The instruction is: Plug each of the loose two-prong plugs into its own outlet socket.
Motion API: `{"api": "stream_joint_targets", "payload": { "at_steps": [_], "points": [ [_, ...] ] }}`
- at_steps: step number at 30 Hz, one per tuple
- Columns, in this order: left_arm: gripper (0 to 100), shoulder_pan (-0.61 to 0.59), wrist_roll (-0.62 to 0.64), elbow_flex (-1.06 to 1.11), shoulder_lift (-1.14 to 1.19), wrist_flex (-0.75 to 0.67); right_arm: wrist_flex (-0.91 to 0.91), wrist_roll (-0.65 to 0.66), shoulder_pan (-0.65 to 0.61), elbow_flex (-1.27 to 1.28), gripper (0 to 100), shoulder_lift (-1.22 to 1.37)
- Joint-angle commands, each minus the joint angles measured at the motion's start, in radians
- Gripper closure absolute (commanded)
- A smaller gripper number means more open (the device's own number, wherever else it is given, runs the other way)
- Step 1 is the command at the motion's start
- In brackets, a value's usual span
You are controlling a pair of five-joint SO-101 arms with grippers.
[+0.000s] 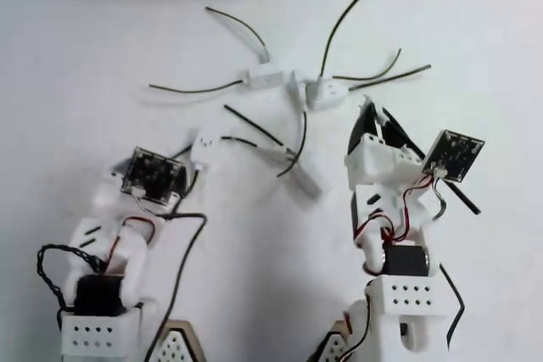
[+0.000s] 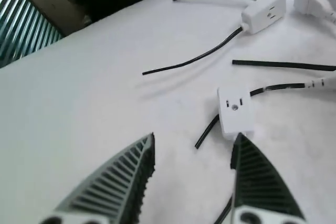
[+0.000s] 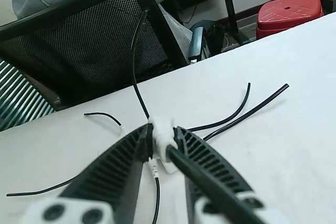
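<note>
Shows smooth white plastic on the outlet socket [image 2: 235, 112] and white block [image 3: 161, 129], matt black sheathing on the cords [image 2: 194, 59], ribbed dark plastic on the left gripper [image 2: 195, 136] fingers [image 2: 121, 182].

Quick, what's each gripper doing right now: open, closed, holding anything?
Left gripper: open, holding nothing.
Right gripper: closed, holding a white connector at its tip.

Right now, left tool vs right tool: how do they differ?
Left tool is open, nothing between its jaws; right tool is shut on a white connector block. Left tool sits just short of a lone outlet socket lying face up; right tool is among several black cords. Shared: both black, ribbed, low over the white table.
</note>
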Motion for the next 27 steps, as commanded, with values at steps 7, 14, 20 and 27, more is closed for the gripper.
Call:
{"api": "stream_joint_targets", "payload": {
  "at_steps": [7,14,20,27],
  "points": [
    [76,0.087,0.012,-0.011,-0.005,-0.028,-0.021,0.003,-0.008,-0.009,98.1,-0.013],
    [76,0.088,0.006,-0.014,-0.005,-0.031,-0.021,0.003,-0.008,-0.009,98.1,-0.013],
    [76,0.084,0.014,-0.117,-0.005,0.044,-0.021,0.003,-0.008,-0.009,98.1,-0.013],
    [76,0.088,0.055,-0.255,0.099,0.144,-0.021,0.003,-0.008,-0.009,98.1,-0.013]
  ]
}}
